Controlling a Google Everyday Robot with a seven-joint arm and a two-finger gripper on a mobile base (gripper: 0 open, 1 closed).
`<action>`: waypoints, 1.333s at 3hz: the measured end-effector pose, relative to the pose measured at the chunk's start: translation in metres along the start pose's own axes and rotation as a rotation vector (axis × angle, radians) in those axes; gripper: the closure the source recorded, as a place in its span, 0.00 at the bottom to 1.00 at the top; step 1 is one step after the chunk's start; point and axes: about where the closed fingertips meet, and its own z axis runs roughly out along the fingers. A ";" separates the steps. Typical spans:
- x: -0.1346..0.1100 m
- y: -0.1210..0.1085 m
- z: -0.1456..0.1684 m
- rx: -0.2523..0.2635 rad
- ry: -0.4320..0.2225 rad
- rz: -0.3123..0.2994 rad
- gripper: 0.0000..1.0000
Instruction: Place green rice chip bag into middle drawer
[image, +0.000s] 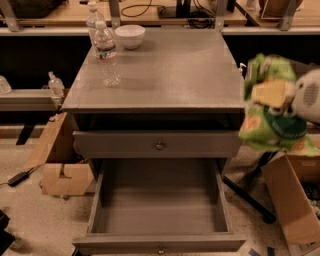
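My gripper (272, 95) is at the right edge of the camera view, shut on the green rice chip bag (272, 127). The bag hangs crumpled from it in the air, just right of the cabinet's top edge and above floor level. The middle drawer (160, 242) is pulled fully out at the bottom of the cabinet, with its bare grey floor showing and nothing in it. The bag is up and to the right of the drawer, not over it. The grey drawer front above (159, 145) is closed.
Two water bottles (107, 54) and a white bowl (130, 36) stand at the back left of the cabinet top (170, 75). Cardboard boxes lie on the floor at left (62, 172) and right (292, 205). A black stand leg (247, 192) runs beside the drawer's right side.
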 end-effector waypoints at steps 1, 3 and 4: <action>0.054 -0.008 0.021 -0.020 0.056 0.064 1.00; 0.089 -0.004 0.044 -0.043 0.110 0.082 1.00; 0.162 -0.001 0.087 -0.068 0.196 0.128 1.00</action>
